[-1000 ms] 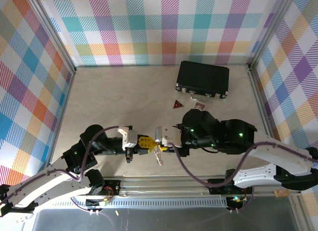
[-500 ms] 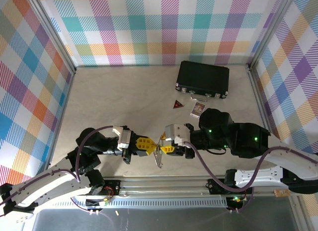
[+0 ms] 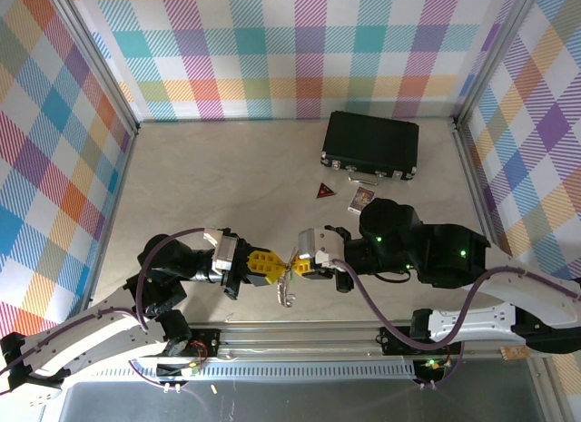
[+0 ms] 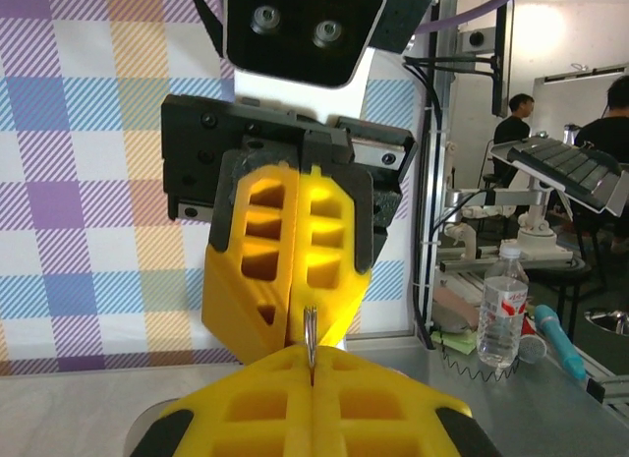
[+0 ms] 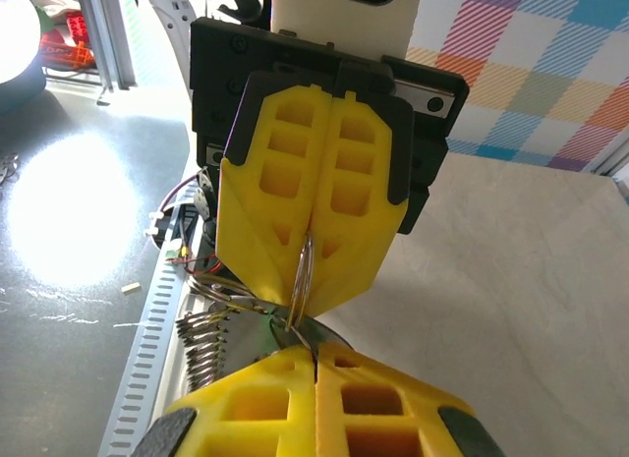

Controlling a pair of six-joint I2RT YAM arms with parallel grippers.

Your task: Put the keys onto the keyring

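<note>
The keyring (image 3: 288, 263) is a thin silvery ring held in the air between both grippers, high over the table. My left gripper (image 3: 273, 267) is shut on one side of the keyring (image 4: 311, 341), which stands edge-on out of its yellow fingertips (image 4: 265, 388). Facing it, my right gripper (image 3: 299, 264) is shut on the opposite side of the keyring (image 5: 302, 278). A silvery key (image 3: 286, 297) hangs down from the ring. Its dark head (image 5: 287, 329) with a green edge lies right against my right fingertips (image 5: 256, 398).
A black case (image 3: 370, 145) lies at the back right, with a dark red triangular piece (image 3: 323, 191) and a small patterned card (image 3: 361, 199) in front of it. The metal base rail (image 3: 309, 336) runs along the table's near edge. Plaid walls enclose the table.
The right gripper drew back to the right, then shut its slightly parted jaws on the ring. The left gripper shifted a little left and stayed shut. The hanging key swung slightly.
</note>
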